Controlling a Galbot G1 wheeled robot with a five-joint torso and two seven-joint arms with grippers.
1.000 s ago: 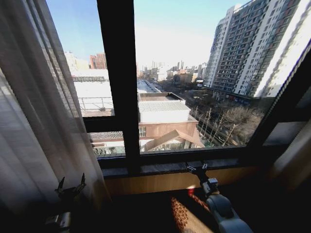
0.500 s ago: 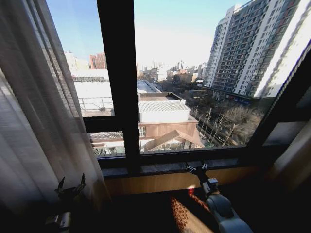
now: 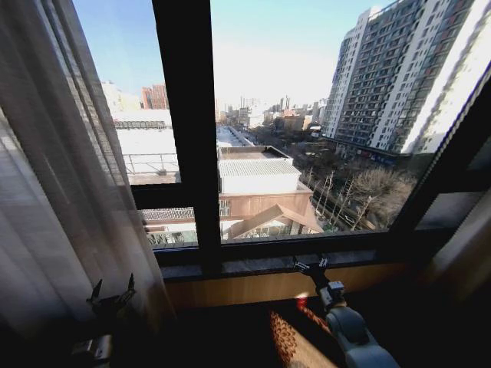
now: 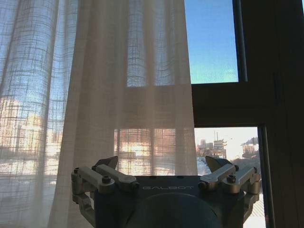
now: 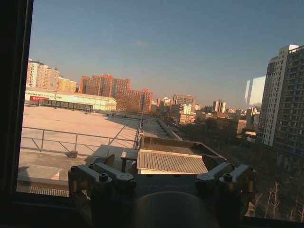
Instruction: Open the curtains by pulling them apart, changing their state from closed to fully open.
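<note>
I see the curtains (image 3: 54,176) bunched along the left edge of the head view, a dark window frame (image 3: 188,130) beside them; my left gripper (image 3: 112,297), fingers wide, sits lower left, my right gripper (image 3: 312,266), also wide, by the sill (image 3: 253,266)

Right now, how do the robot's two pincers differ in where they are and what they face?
The left pincer sits low by the sheer curtains, whose fabric hangs right before it; the right pincer reaches up to the window sill, facing bare glass and the city. The left one is nearer the robot, the right farther forward. Both are open and hold nothing.
</note>
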